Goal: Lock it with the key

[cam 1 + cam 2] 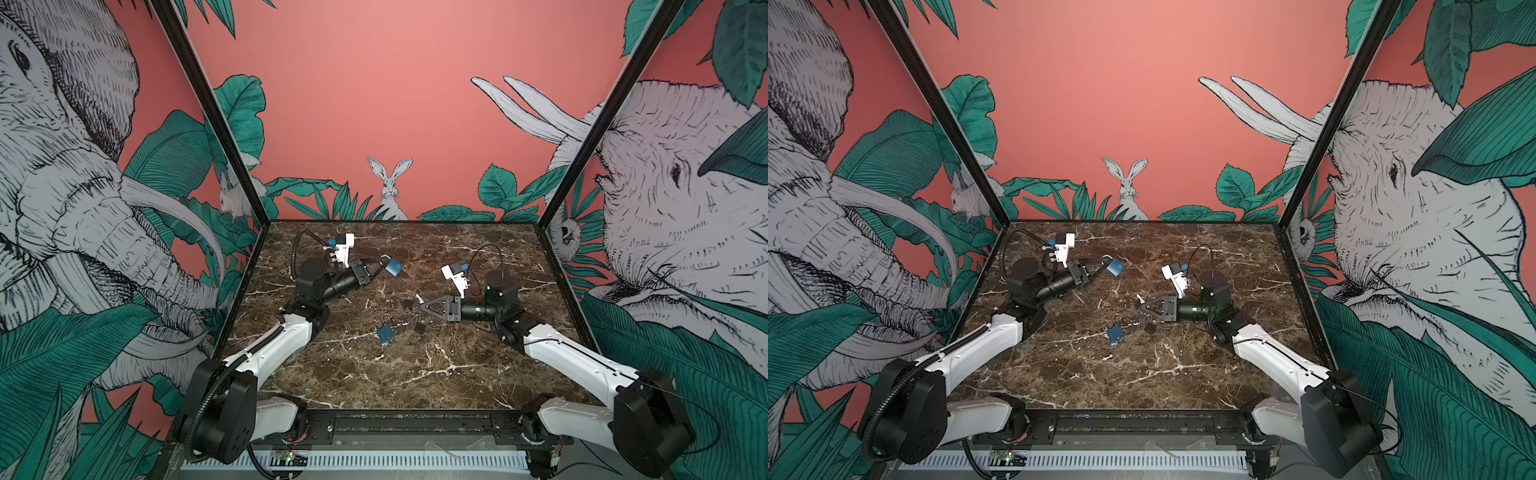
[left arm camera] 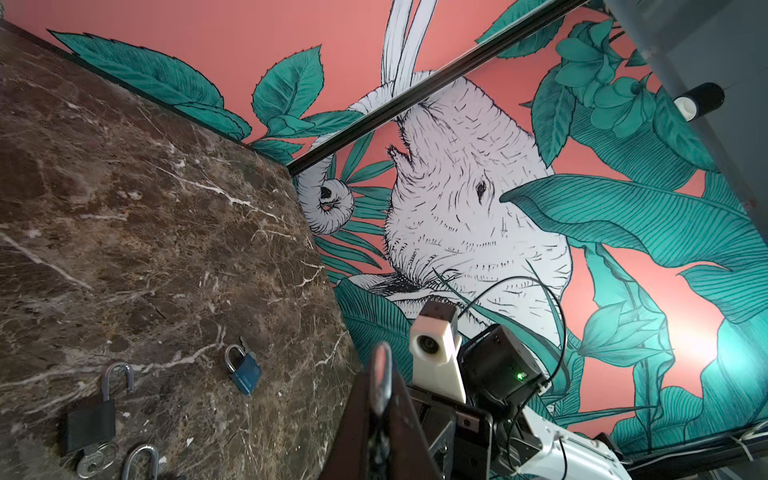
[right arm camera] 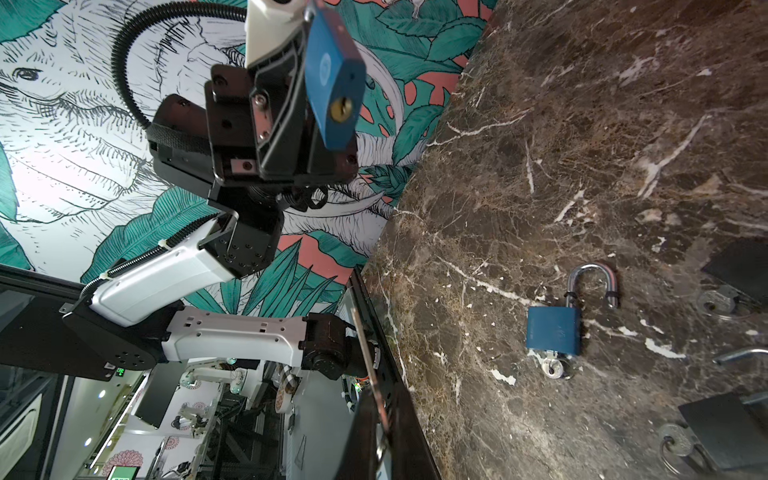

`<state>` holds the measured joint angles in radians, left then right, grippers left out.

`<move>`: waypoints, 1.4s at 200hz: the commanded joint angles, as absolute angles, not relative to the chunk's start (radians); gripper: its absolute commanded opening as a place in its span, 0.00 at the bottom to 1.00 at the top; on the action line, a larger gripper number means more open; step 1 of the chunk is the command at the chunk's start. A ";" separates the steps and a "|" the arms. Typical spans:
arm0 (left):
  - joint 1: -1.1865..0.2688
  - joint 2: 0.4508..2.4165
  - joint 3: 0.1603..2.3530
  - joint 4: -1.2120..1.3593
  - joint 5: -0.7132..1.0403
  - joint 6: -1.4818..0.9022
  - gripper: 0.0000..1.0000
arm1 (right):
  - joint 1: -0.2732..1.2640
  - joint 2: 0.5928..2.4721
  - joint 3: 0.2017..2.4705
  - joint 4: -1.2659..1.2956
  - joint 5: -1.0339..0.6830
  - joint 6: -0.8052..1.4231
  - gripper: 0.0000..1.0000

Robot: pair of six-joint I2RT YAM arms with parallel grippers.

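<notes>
Blue-painted metal, the padlock [image 1: 394, 268] hangs clear of the marble table [image 1: 415, 374] toward twelve o'clock, left gripper [image 1: 383, 262] clamped on its slick steel shackle [image 2: 381, 370], a sound hold, though the heavy rigid body may swing; right gripper [image 1: 422, 301], at five o'clock from it, pinches the thin key [image 3: 366, 357].

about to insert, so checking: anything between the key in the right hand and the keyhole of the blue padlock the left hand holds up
Nothing visible. The held blue padlock shows its keyhole to the key in the right hand across open air; the other padlocks lie on the table, below that line.
</notes>
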<state>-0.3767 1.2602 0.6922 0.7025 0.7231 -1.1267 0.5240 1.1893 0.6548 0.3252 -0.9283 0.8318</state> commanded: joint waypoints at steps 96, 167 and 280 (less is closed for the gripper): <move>-0.553 1.233 0.773 0.279 0.730 -0.799 0.00 | 0.299 0.973 0.678 -0.255 -0.676 0.608 0.00; -0.751 1.489 0.906 0.221 0.633 -0.737 0.00 | 0.083 0.791 0.635 -0.511 -0.615 0.577 0.00; -0.934 1.995 1.239 0.288 0.642 -0.890 0.00 | 0.046 0.711 0.630 -0.610 -0.584 0.555 0.00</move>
